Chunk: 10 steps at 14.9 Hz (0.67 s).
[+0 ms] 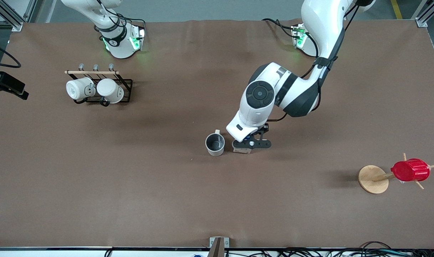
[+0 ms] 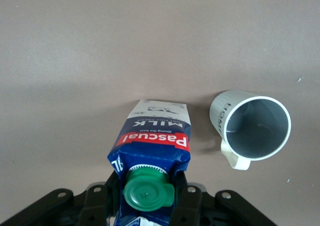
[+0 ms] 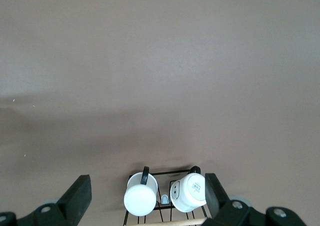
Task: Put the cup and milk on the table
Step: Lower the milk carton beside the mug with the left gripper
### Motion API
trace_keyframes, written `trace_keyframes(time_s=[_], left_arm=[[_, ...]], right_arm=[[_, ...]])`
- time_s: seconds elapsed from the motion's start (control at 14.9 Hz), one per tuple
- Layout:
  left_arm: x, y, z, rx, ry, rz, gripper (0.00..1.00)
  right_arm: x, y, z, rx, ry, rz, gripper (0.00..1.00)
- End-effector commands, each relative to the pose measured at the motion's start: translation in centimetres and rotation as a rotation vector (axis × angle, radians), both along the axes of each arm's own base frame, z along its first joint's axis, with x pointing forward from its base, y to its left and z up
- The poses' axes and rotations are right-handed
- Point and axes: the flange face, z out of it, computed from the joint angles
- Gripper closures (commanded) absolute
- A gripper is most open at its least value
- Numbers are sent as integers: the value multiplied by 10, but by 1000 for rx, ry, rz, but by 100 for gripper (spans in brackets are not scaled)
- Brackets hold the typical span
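The cup (image 1: 215, 144) stands upright on the table (image 1: 167, 200) near its middle, grey inside showing. In the left wrist view the cup (image 2: 255, 128) is beside the milk (image 2: 152, 136), a short gap apart. My left gripper (image 1: 251, 144) is shut on the milk's gabled top, with the green cap between its fingers (image 2: 192, 201). The carton is upright and its base looks down on the table. In the front view only a pale edge of the milk (image 1: 242, 150) shows under the hand. My right gripper (image 3: 146, 193) is open and empty, high over the table.
A black wire rack (image 1: 126, 93) with two white mugs (image 1: 78, 88) stands toward the right arm's end, also in the right wrist view (image 3: 165, 196). A red ribbed cup (image 1: 410, 170) hangs on a wooden stand (image 1: 373, 179) toward the left arm's end.
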Motion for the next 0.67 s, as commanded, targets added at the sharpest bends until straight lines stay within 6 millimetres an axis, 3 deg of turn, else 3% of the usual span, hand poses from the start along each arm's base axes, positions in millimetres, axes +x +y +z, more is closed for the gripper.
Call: trace_keyframes(time_s=[0.0, 0.6], left_arm=[[-3, -9, -7, 29, -6, -26, 91], [1, -8, -10, 18, -9, -45, 88]], right_arm=[[-7, -2, 0, 20, 9, 9, 0], [-9, -12, -4, 22, 25, 32, 0]])
